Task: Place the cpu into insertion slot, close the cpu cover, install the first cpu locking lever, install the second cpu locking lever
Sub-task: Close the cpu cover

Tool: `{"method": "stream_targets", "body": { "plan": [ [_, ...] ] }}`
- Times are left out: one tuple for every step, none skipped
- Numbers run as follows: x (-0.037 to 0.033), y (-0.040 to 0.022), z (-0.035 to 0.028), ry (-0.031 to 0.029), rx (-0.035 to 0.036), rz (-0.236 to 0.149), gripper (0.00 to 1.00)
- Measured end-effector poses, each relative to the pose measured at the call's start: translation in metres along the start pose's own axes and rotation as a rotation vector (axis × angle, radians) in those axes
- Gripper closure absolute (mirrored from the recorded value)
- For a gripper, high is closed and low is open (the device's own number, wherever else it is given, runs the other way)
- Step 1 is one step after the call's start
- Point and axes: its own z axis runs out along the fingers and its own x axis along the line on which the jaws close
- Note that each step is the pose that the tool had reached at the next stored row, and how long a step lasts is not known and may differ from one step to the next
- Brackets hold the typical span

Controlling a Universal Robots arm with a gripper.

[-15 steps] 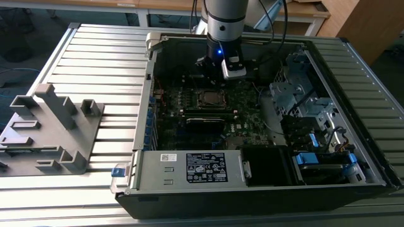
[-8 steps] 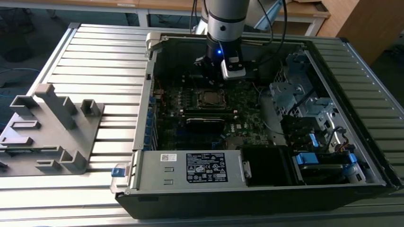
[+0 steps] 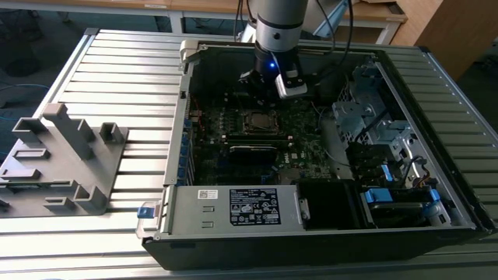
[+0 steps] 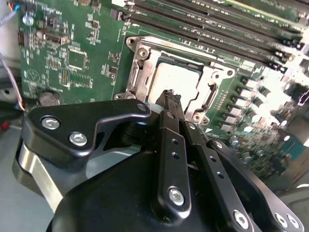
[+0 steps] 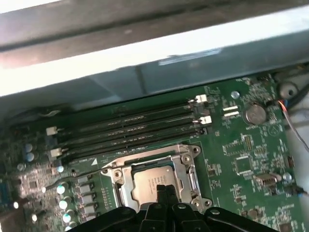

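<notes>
The cpu [image 4: 177, 79] lies flat in the insertion slot [image 4: 145, 72], its silver-grey top showing in both wrist views [image 5: 150, 182]. The cpu cover [image 4: 212, 79], a silvery frame, lies down around the chip [image 5: 189, 178]. My gripper [image 4: 171, 98] is shut with nothing between its black fingers. Its tips hover just over the edge of the socket [image 5: 161, 191]. In the exterior view the gripper [image 3: 263, 92] hangs inside the open computer case, a little behind the socket [image 3: 260, 121]. I cannot tell how the locking levers stand.
Long black memory slots [image 5: 125, 130] run beside the socket, toward the case's back wall [image 5: 145, 72]. A drive cage [image 3: 365, 111] and cables fill the exterior view's right side of the case. A grey fixture [image 3: 62, 157] stands on the slatted table at the exterior view's left.
</notes>
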Motion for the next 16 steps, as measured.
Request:
{"method": "stream_targets", "body": {
  "plan": [
    [0.0000, 0.0000, 0.0003, 0.0007, -0.0002, -0.018, 0.90],
    [0.0000, 0.0000, 0.0008, 0.0015, -0.0005, -0.036, 0.90],
    [0.0000, 0.0000, 0.0014, 0.0022, -0.0007, -0.054, 0.90],
    [0.0000, -0.0001, 0.0028, 0.0029, -0.0006, -0.072, 0.90],
    [0.0001, -0.0001, 0.0046, 0.0032, -0.0009, -0.089, 0.90],
    [0.0001, -0.0001, 0.0063, 0.0034, -0.0014, -0.105, 0.90],
    [0.0003, -0.0002, 0.0072, 0.0036, -0.0015, -0.115, 0.90],
    [0.0006, -0.0002, 0.0078, 0.0038, -0.0016, -0.124, 0.90],
    [0.0014, -0.0005, 0.0081, 0.0039, -0.0016, -0.128, 0.90],
    [0.0028, -0.0008, 0.0083, 0.0039, -0.0017, -0.131, 0.90],
    [0.0046, -0.0012, 0.0084, 0.0039, -0.0018, -0.132, 0.90],
    [0.0065, -0.0016, 0.0085, 0.0040, -0.0018, -0.134, 0.90],
    [0.0088, -0.0021, 0.0086, 0.0040, -0.0019, -0.135, 0.90],
    [0.0109, -0.0026, 0.0088, 0.0040, -0.0019, -0.136, 0.90],
    [0.0132, -0.0031, 0.0090, 0.0040, -0.0020, -0.136, 0.90],
    [0.0156, -0.0036, 0.0093, 0.0039, -0.0019, -0.137, 0.90]
  ]
}}
